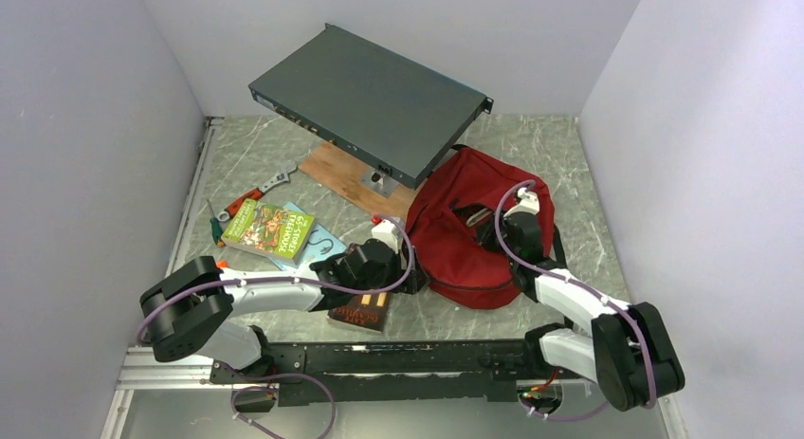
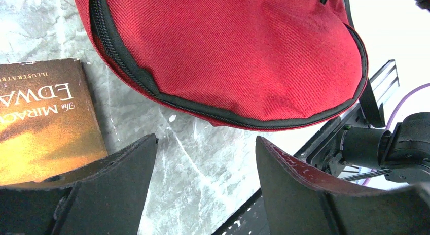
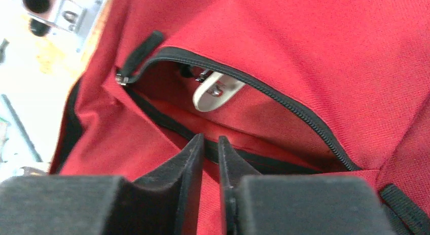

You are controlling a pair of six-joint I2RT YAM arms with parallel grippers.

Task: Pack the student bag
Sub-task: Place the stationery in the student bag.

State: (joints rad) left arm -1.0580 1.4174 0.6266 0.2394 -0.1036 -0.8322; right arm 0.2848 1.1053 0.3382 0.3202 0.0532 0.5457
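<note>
Red fabric backpack (image 1: pixel 474 232): at 3 o'clock on the grey marble table (image 1: pixel 588 221), front pocket unzipped.
Left gripper (image 2: pixel 205 143): wide open, empty, over bare marble; backpack's zipped edge at 12 o'clock, brown book cover (image 2: pixel 40 118) at 9.
Right gripper (image 3: pixel 210 139): nearly closed at the pocket's lower lip; hold on fabric unclear.

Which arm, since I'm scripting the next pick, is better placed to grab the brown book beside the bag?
Left. The left gripper hangs open right beside the brown book, low over the table. The right gripper, jaws nearly together, sits at the student bag's open zipper mouth, farther from the book.
</note>
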